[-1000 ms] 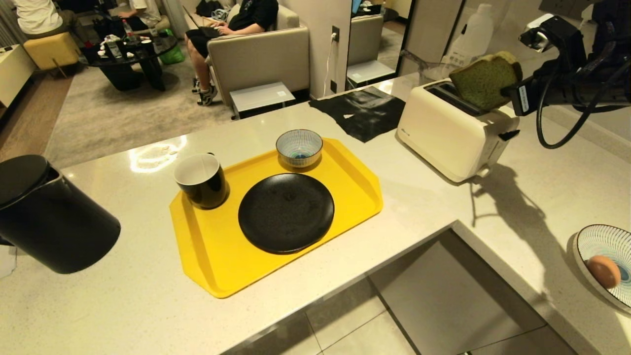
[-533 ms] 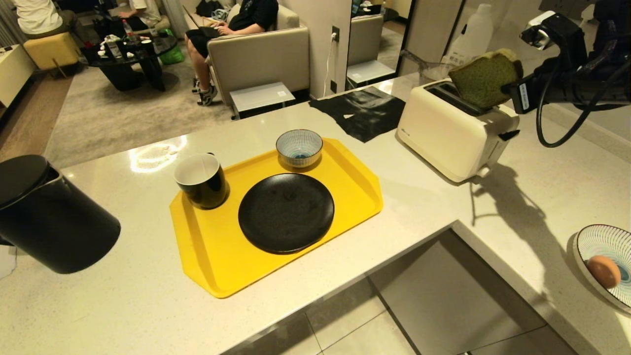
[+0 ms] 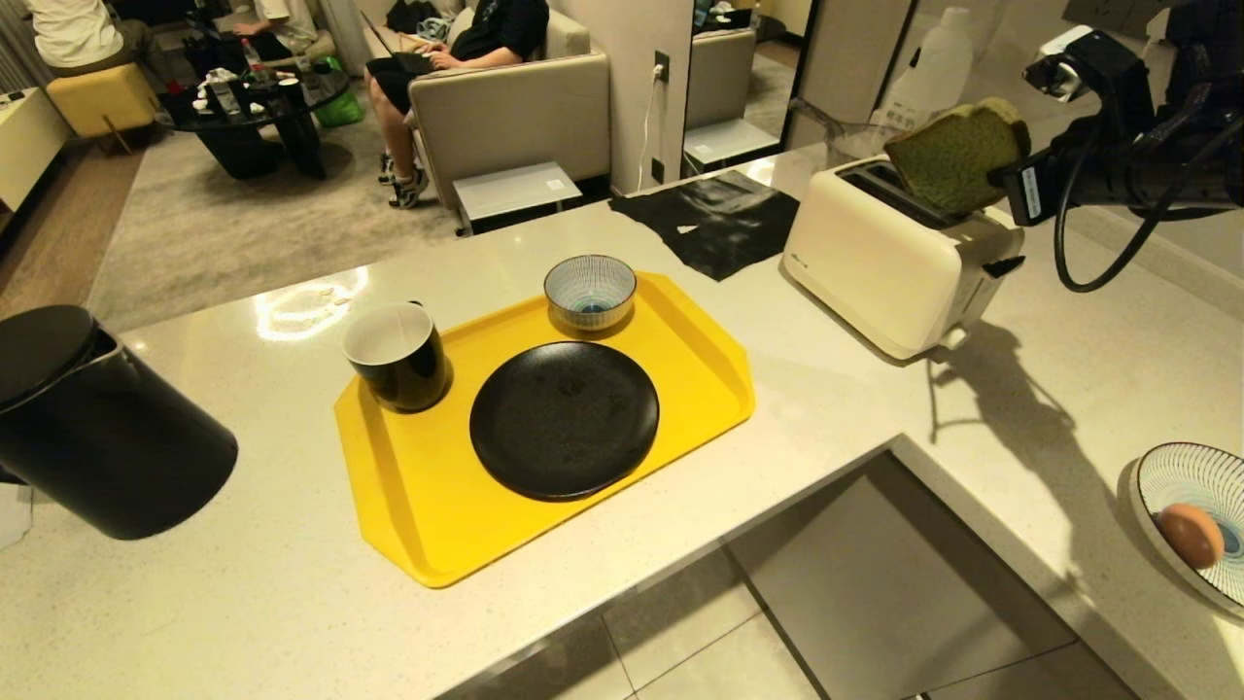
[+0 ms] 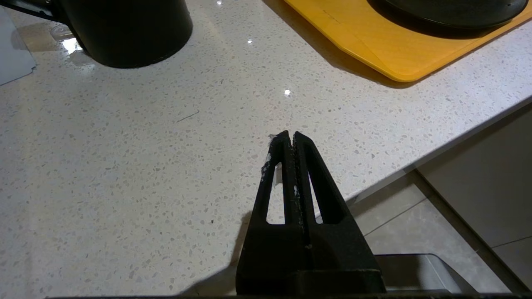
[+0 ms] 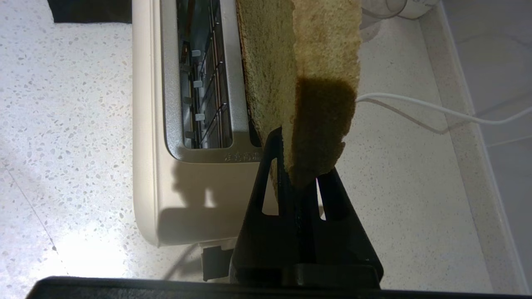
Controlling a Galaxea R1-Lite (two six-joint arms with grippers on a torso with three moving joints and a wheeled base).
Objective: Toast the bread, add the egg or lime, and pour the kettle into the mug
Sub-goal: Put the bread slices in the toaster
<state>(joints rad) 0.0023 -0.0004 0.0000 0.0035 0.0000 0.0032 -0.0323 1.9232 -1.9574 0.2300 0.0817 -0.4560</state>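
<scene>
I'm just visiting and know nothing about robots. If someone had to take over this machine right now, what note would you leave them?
Right gripper: shut on the bread, holding it above the toaster, near its slots; not in a slot yet.
Left gripper: shut, empty, parked over the counter near its front edge.
Kettle: on the counter at the left, beside the yellow tray.
Mug: on the tray, with a black plate and a small striped bowl.
Egg: in a striped dish at the far right.
Done: bread picked up.
Left: drop bread in and toast it, add the egg, pour the kettle into the mug.
</scene>
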